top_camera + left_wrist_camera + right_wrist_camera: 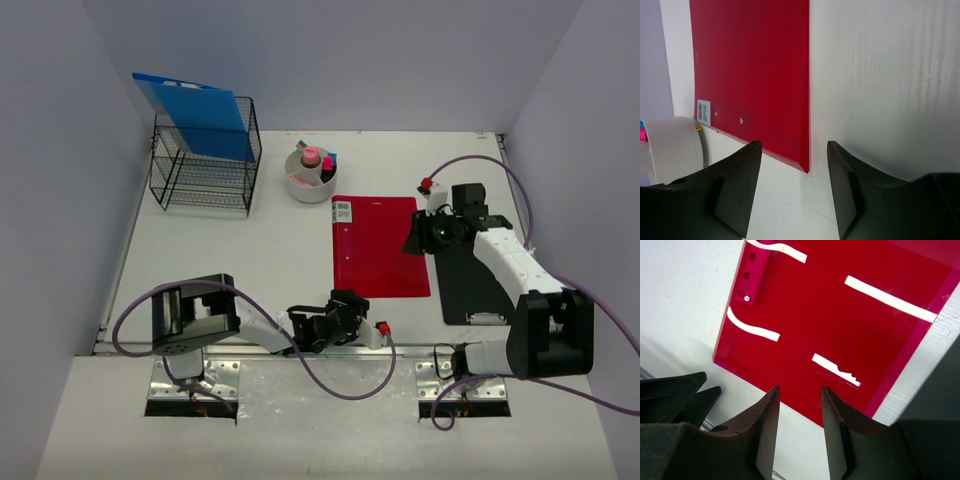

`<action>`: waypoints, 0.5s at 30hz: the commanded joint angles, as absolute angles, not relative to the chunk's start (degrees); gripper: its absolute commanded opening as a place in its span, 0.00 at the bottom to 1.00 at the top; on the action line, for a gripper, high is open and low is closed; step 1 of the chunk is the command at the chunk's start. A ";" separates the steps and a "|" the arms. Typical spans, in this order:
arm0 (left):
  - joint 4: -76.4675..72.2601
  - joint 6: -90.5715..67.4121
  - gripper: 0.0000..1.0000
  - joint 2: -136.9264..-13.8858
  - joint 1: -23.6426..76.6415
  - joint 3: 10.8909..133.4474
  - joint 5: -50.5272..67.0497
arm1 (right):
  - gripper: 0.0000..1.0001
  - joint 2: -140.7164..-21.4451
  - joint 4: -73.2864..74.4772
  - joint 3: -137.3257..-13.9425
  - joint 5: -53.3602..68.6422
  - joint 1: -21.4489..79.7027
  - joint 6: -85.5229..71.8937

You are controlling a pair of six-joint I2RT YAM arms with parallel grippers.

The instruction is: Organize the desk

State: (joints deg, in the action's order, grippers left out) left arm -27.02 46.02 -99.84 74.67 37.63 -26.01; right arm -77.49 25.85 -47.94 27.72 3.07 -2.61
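**Both grippers at the red folder, neither holding it**

Desk: off-white top, carrying everything in view. Red folder lies flat at about its middle. All places below are read from that folder.

Left gripper: low over the desk at the folder's near-left corner. Jaws stand apart with nothing between them. The corner shows in the gap, just ahead of the fingertips.

Right gripper: at the folder's right side, above it. Jaws part-open, with folder and bare desk visible through the gap and nothing clamped. Whether the tips touch the sheet cannot be told.

Long axis: from overhead the folder seems to run near-to-far, away from the arm bases. It is close to square, so this is a tentative read.

Around it: black clipboard just to the right, under the right arm. White cup just beyond the far-left corner. Wire rack holding a blue folder, well off to the far left.

Judgement: the coming move turns on that near-left corner. The left gripper is the nearer, with the corner straight ahead of its jaws. A thin flat sheet gives little to pinch, so its edge likely needs raising first. The rack lies on the left arm's side.
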 commanded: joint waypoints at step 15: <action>-38.57 51.89 0.35 -110.28 72.81 39.10 -31.37 | 0.38 -77.56 25.36 -50.54 29.72 1.67 -2.19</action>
